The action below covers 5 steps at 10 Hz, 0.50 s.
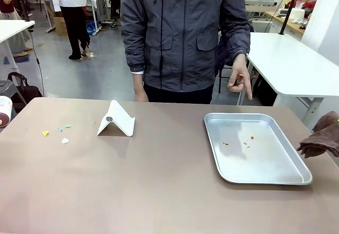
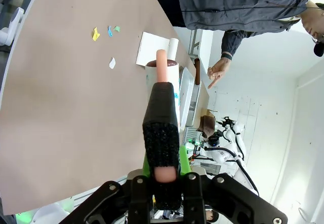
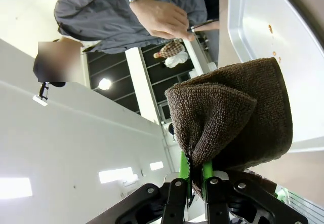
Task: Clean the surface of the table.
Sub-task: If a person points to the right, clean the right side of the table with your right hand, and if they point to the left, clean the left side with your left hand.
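Status: cleaning has not visibly begun. The counter [image 1: 159, 191] spans the front view, and its brownish top carries loose paper scraps [image 1: 46, 133] near the left edge, toward the far side. A white folded card [image 1: 116, 120] stands close to the middle of the far edge. A metal tray [image 1: 296, 179] lies on the right half with a few crumbs [image 1: 246, 141] inside.

The left gripper [image 2: 164, 165] is clenched on the black handle of a roller tool [image 2: 162, 117], held above the counter's left side. The right gripper [image 3: 196, 172] is clamped on a brown cloth [image 3: 238, 117], which hangs at the right edge, clear of the surface.

Remaining work, as judged: pick up the scraps and wipe the open surface.
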Available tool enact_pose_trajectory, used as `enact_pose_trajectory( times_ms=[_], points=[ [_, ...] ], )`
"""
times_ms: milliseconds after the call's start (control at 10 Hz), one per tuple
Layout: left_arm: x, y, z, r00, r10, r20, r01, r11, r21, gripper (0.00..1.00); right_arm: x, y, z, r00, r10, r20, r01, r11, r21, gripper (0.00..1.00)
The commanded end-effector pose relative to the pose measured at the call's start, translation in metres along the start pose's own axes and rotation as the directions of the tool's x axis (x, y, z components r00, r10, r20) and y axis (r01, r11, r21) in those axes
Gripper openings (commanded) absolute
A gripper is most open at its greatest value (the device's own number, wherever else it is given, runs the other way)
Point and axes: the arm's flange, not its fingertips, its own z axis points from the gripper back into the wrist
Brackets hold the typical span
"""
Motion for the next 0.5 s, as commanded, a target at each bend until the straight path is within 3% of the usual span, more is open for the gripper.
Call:
enact_pose_trajectory(
  times_ms=[0,200,300,400],
  points=[
    [-0.002,-0.002,0.003,1.0,0.003,-0.002,-0.003,1.0,-0.013,0.0,-0.002,0.007,0.0,1.0,-0.012,0.01,0.012,1.0,-0.009,0.0],
    [-0.002,-0.002,0.003,1.0,0.003,-0.002,-0.003,1.0,-0.013,0.0,-0.002,0.007,0.0,1.0,-0.012,0.01,0.012,1.0,-0.009,0.0],
    [-0.002,-0.002,0.003,1.0,0.003,-0.002,-0.003,1.0,-0.013,0.0,0.0,0.0,0.0,1.0,0.0,0.0,0.0,1.0,0.0,0.11],
    [-0.002,-0.002,0.003,1.0,0.003,-0.002,-0.003,1.0,-0.013,0.0,0.002,0.009,-0.017,0.999,0.044,0.028,-0.04,0.991,-0.124,0.11]
  ],
)
